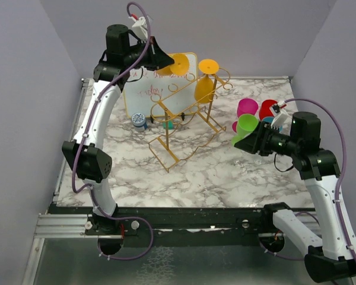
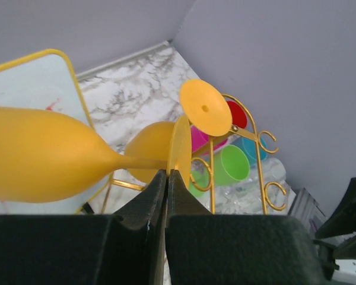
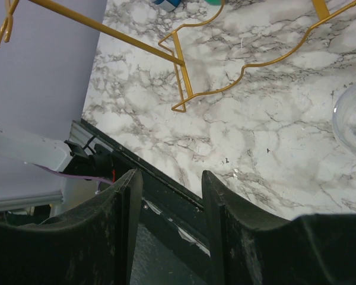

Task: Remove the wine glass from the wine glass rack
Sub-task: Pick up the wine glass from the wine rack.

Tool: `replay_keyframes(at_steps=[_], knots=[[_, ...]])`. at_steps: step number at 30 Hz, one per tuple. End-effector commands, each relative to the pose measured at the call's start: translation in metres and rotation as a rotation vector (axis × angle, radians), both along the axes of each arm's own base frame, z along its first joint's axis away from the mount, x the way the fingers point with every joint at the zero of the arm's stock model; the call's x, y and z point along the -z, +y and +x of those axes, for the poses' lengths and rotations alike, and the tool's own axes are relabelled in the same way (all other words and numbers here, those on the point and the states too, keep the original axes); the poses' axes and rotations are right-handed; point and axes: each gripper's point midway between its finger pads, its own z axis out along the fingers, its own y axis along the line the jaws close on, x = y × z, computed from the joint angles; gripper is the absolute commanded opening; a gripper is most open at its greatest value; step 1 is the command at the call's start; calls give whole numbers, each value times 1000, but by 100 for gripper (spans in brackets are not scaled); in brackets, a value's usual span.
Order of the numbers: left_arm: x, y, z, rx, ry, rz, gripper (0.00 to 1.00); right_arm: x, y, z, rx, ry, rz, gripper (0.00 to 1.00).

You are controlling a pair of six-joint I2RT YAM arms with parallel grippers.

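Yellow wine glass [image 2: 41, 154] lies on its side in the air. Its foot is seen edge-on in the left wrist view, pinched at the rim between the clenched fingers of the left gripper [image 2: 167, 184]. The bowl hangs out to one side of that pinch, close to the camera. From above, the foot [image 1: 179, 63] sits high, in front of the whiteboard [image 1: 143, 98] and above the wine glass rack [image 1: 164, 155]. The arm hides the bowl there, so I cannot say for certain that the glass is fully clear of the rails, though it looks lifted off.

The grip is the main risk. It is a thin edge hold on a disc, with the weight of the bowl at the far end of the stem. A quick swing or a tilt of the wrist could let the foot pivot or slide out, and the glass would drop onto the rack or the marble table [image 1: 225, 172].

The second risk is crowding. A second yellow glass [image 2: 204, 107] hangs on the rack just beside the held foot, with the curled scroll ends [image 2: 267, 139] near it. A sideways move could clip that glass or hook the wire and drag the light frame along.

The right gripper [image 3: 169, 178] stands half open and grasps nothing. It hangs high near the green cup [image 1: 247, 127], well apart from the rack.
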Motion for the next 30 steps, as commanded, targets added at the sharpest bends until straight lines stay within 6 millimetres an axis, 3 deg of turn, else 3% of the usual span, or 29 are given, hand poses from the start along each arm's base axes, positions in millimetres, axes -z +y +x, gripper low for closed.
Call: replay_keyframes(at_steps=[1, 7, 11, 13, 16, 20, 25, 30], knots=[[-43, 55, 3, -175, -123, -18, 0, -4, 1, -4, -16, -26, 14, 50], [-53, 79, -8, -193, -135, -82, 0, -2, 3, -4, -21, -13, 20, 50], [-34, 106, -28, -272, -114, -41, 0, -3, 3, -5, -23, -21, 22, 50], [-11, 125, -42, -336, -83, -9, 0, -5, 3, -6, -25, -33, 23, 50], [-3, 159, -68, -437, -90, 38, 0, -8, 5, -6, -34, -43, 33, 51], [12, 182, -105, -522, -66, 100, 0, -10, 6, -7, -39, -54, 49, 51], [7, 181, -146, -554, -75, 76, 0, -7, 7, -8, -42, -46, 54, 51], [28, 163, -176, -482, -4, 22, 0, -5, 7, -8, -34, -41, 55, 51]])
